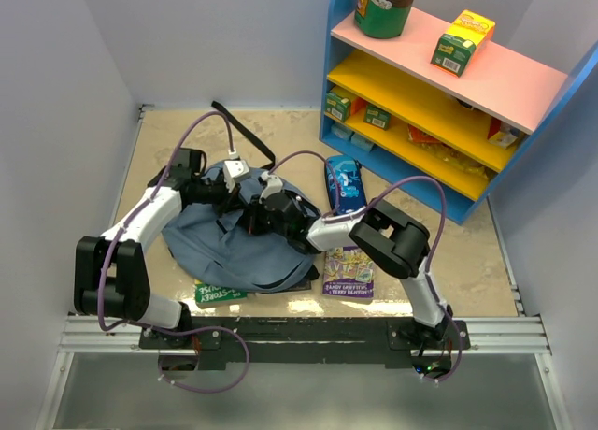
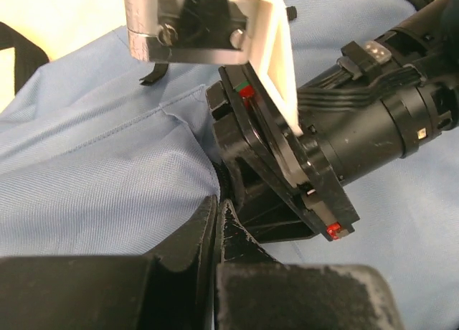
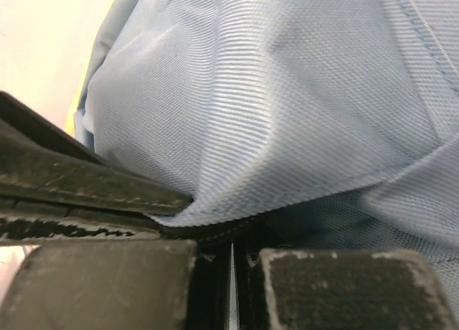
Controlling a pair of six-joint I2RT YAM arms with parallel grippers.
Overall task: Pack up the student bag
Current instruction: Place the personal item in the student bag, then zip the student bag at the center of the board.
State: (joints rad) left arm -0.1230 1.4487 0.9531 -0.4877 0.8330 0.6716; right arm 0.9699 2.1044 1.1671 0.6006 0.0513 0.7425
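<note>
Table (image 1: 448, 262) first: sandy top, walls close on three sides, the open room lying in front. Shelf unit (image 1: 523, 79) stands far right, with a dark-topped green tub (image 1: 385, 7) and a carton (image 1: 462, 40) on its pink top board. Centre-left lies the student bag (image 1: 234, 248), soft slate-blue weave, rumpled, overlapping a green book (image 1: 217, 291). Left gripper (image 2: 217, 204) has its jaws together on a fabric fold, and the right gripper (image 3: 231, 247) jaws are shut just below the bag's stitched edge.
</note>
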